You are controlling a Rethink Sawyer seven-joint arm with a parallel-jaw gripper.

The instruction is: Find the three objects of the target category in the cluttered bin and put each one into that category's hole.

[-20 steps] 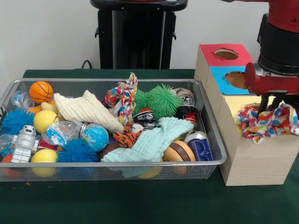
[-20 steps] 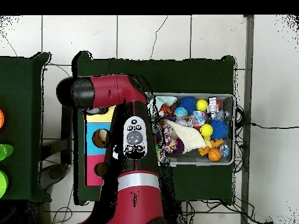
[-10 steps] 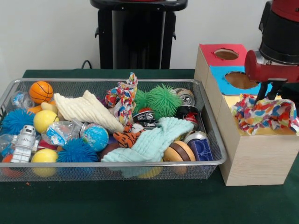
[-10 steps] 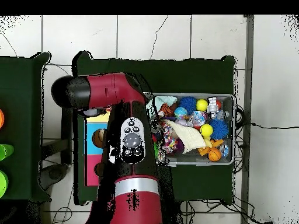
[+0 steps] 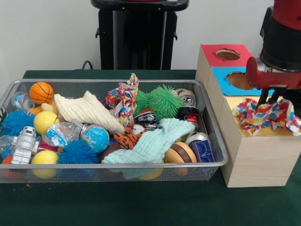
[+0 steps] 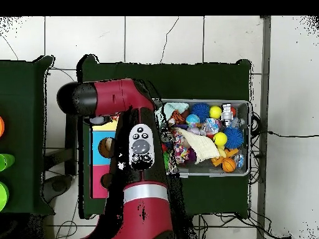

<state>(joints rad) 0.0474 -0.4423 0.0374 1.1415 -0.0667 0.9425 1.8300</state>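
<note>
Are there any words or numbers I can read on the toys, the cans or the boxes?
No text can be read in either view.
The cans by the green spiky ball: printing shows, too blurred to read.
The dark blue box at the bin's corner: markings too small to read.
The little globe ball: any lettering too small.
The boxes: no labels visible.

Printed rag (image 5: 265,115) is held bunched over the yellow hole, probably hiding it; another (image 5: 123,99) stands in the bin (image 5: 214,162).
</note>
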